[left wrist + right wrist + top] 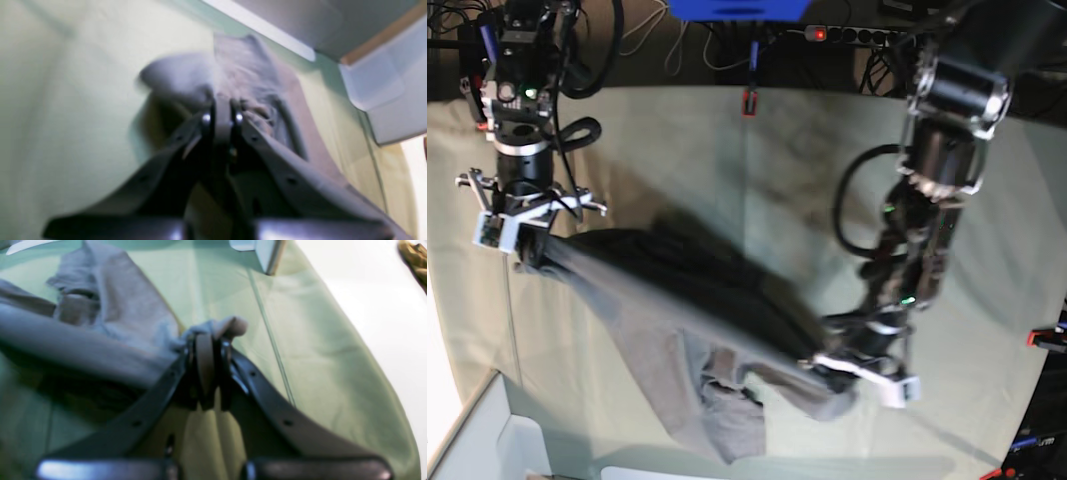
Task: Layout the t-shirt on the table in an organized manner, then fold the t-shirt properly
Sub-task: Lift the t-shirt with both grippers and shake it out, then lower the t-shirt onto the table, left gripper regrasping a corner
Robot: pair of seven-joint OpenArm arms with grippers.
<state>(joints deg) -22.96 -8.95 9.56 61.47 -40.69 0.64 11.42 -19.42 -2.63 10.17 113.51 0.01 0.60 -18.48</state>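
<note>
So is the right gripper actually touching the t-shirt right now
Touching. In the right wrist view the right gripper is shut on a bunched corner of the t-shirt, with grey fabric poking out past the fingertips.

Base camera looks down from above over the whole surface (677, 130); each wrist camera sits close behind its own claw, left claw (222, 106) and right claw (208, 340), all three sharing the t-shirt (667, 320).

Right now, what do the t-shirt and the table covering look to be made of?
The t-shirt: a soft matte grey knit, probably cotton jersey; it drapes and bunches in limp folds between the grippers. The table covering: thin pale green woven cloth, matte, showing straight fold creases; the exact fibre cannot be told.
</note>
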